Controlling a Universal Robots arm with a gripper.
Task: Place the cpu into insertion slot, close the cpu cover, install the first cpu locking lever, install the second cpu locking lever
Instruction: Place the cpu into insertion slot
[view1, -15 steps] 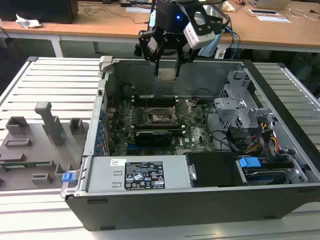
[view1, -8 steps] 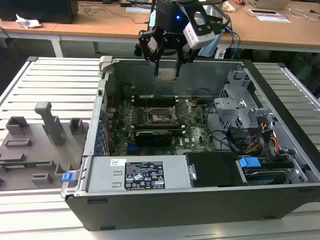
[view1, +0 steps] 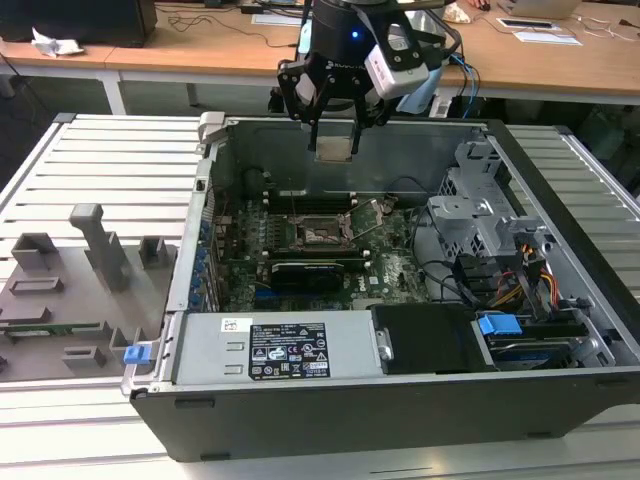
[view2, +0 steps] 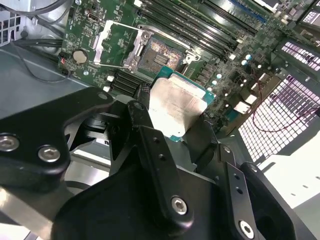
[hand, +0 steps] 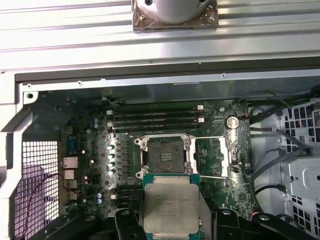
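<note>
The gripper (view1: 335, 138) hangs above the open case (view1: 560, 400), its two black fingers (view2: 146, 131) closed onto opposite edges of the cpu (view1: 333, 149), parted just as wide as the chip. In both wrist views the cpu (hand: 170, 205) shows flat between the fingers, metal top toward the cameras, green rim visible along its edges.

The slot (hand: 165, 156) sits on the motherboard (view1: 395, 262), well below the chip, its dark pin grid bare. The cover (hand: 213, 156) is swung open and lies beside the slot, on the side toward the coin cell (hand: 231, 121). Two thin wire levers (hand: 212, 137) run out from the slot along the cover's edges.

Several things crowd the slot. The memory slots (hand: 155, 120) lie just beside it on the side of the case's far wall in the exterior view, and a long black card (view1: 310, 270) lies just beside it on the other side, toward the power supply (view1: 270, 345). A row of small capacitors (hand: 110, 160) stands along a third side. To the exterior view's right, black cables (view1: 440, 275) loop between the motherboard and the grey drive cage (view1: 480, 215); coloured wires (view1: 535, 275) bunch farther right.

Outside the case, at the exterior view's left, a grey tray (view1: 60, 300) carries upright grey fixtures and a blue clip (view1: 136, 353). A wooden desk (view1: 200, 50) runs behind.
</note>
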